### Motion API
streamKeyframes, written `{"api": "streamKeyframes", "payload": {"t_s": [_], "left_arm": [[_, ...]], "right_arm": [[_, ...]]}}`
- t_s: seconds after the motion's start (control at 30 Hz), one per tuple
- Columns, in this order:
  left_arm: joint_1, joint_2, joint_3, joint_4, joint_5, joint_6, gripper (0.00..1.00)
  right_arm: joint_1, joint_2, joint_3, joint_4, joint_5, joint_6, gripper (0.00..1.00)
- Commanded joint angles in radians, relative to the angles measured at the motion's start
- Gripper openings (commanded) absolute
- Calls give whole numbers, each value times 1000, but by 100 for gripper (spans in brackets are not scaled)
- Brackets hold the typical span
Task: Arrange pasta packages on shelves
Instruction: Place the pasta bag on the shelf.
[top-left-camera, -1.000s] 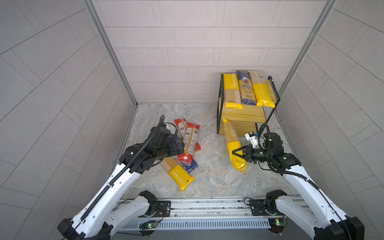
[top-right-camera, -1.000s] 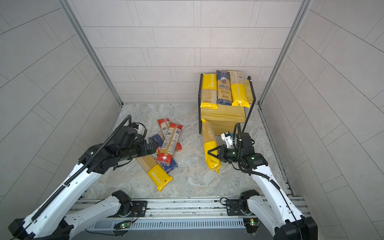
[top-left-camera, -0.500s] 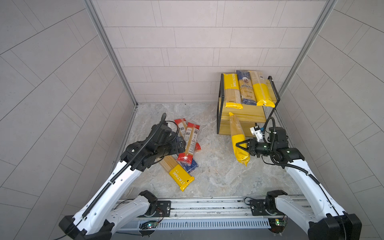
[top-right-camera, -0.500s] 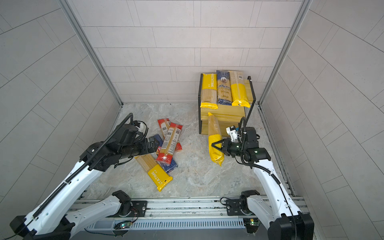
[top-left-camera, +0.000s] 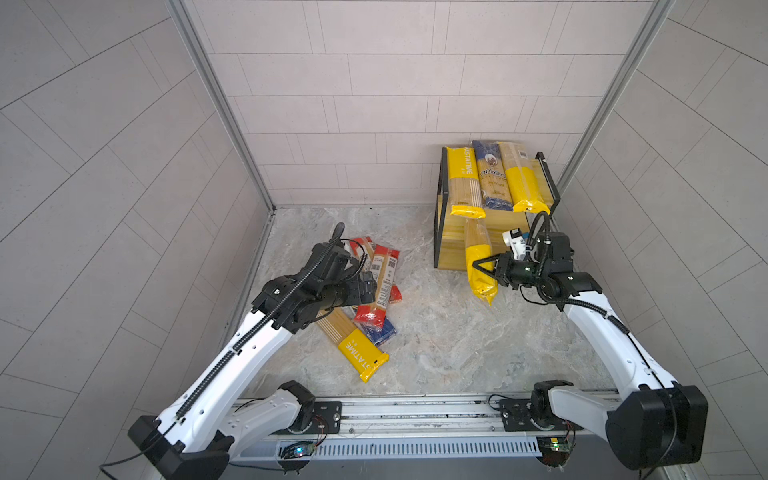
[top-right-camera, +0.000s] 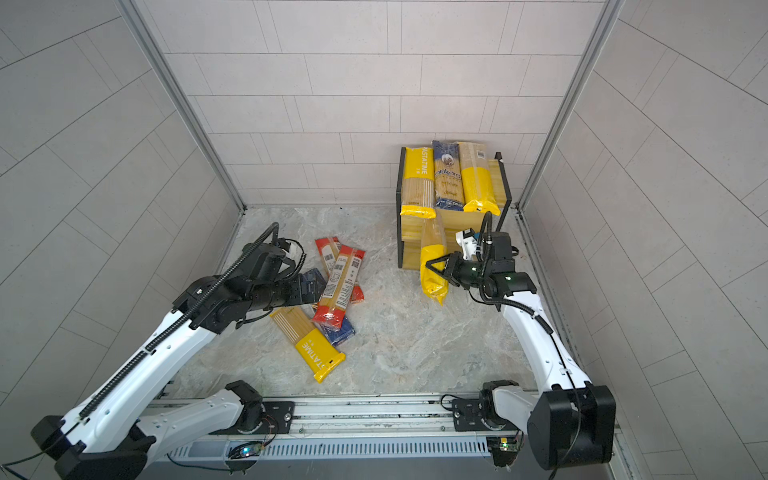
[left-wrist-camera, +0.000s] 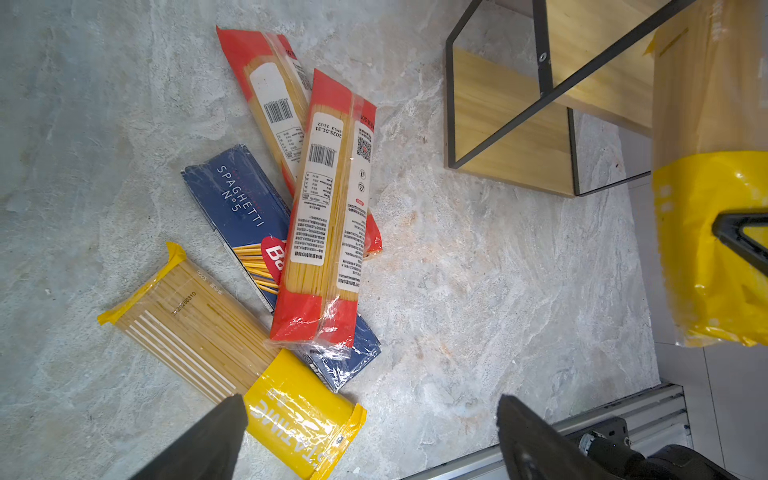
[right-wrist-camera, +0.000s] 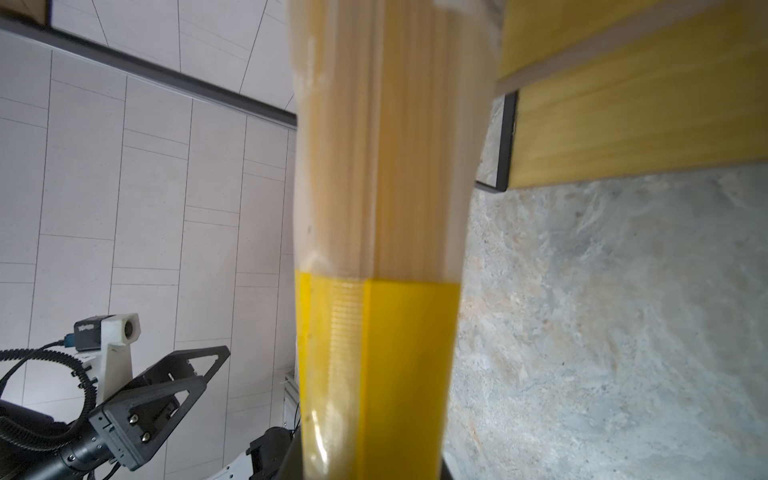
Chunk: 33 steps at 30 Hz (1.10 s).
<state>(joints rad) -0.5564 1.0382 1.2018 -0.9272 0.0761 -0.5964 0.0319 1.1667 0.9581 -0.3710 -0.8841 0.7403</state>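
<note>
Yellow pack (top-left-camera: 482, 291) pinched in right gripper (top-left-camera: 478, 268), far end near shelves (top-left-camera: 451, 249)

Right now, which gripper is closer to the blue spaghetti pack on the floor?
Left. The left gripper hangs open near the blue pack; the right gripper is by the shelves, gripping a yellow pack.

on top of the shelves (top-left-camera: 451, 249) lie a pastatime pack (top-left-camera: 464, 183), a dark blue pack (top-left-camera: 492, 178) and a yellow-ended pack (top-left-camera: 524, 183). a lifted yellow pack (top-left-camera: 480, 266) tilts toward the lower tiers. two red-ended packs (top-left-camera: 384, 276), a blue box (top-left-camera: 382, 332) and a striped pack (top-left-camera: 353, 345) overlap on the desk (top-left-camera: 436, 332).
</note>
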Motion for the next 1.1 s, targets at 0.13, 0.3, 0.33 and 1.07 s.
{"api": "streamKeyframes", "payload": {"t_s": [0.13,0.3,0.33,1.07], "left_arm": [[8,13,-2,32,6,36,100],[15,43,-2,43,16,50,100],[17,48,-2,45,20,53,100],[50,122,20,53,83,74,99]], "right_arm": [[-1,83,92,213,30,-72,0],[-2,146,145,256,48,-81,0],[-2,159,157,259,48,-81,0],[30,398,362,220,115,-140,0]]}}
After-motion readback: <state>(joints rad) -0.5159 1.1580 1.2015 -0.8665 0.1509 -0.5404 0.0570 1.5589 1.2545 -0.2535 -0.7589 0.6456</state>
